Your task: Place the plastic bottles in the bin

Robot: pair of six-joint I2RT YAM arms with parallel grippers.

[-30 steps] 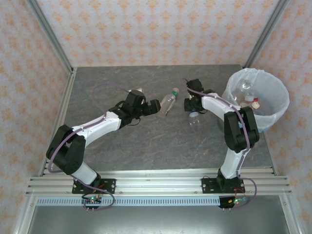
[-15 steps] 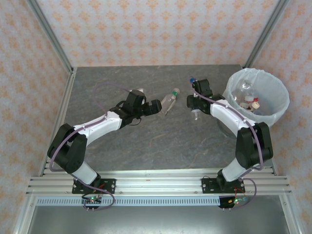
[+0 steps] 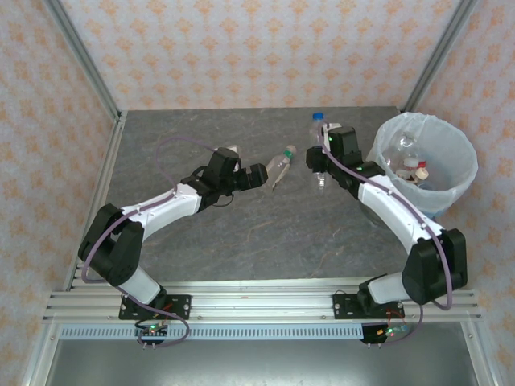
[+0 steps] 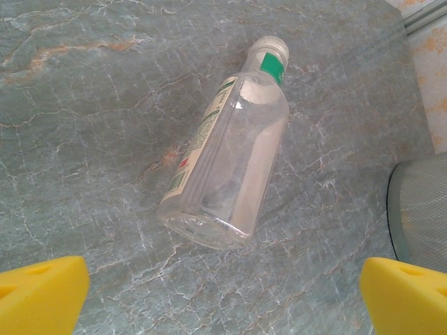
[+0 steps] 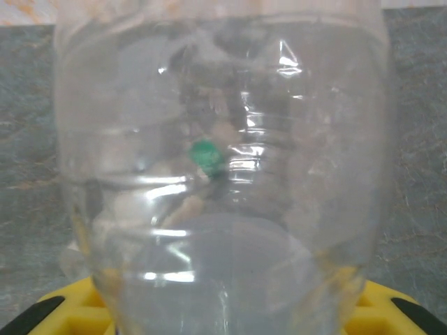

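A clear plastic bottle (image 3: 280, 166) with a green-marked neck lies on its side mid-table, also seen in the left wrist view (image 4: 230, 167). My left gripper (image 3: 262, 177) (image 4: 223, 296) stands open just short of the bottle's base, its yellow fingertips (image 4: 42, 293) wide apart. My right gripper (image 3: 323, 158) (image 5: 223, 322) is shut on a second clear bottle (image 3: 319, 135) with a blue cap, held upright above the table, left of the bin. That bottle (image 5: 223, 174) is pressed close to the right wrist camera. The light-blue bin (image 3: 465, 175) with a white bag holds several bottles (image 3: 412, 166).
The grey marbled tabletop (image 3: 241, 233) is walled by patterned panels at the back and sides. An aluminium rail (image 3: 257, 304) runs along the near edge by the arm bases. The bin stands at the table's far right.
My right arm has lifted the blue-capped bottle off the table and stretched toward the back, its jaws tightening on it. The left arm and the lying bottle have not moved.
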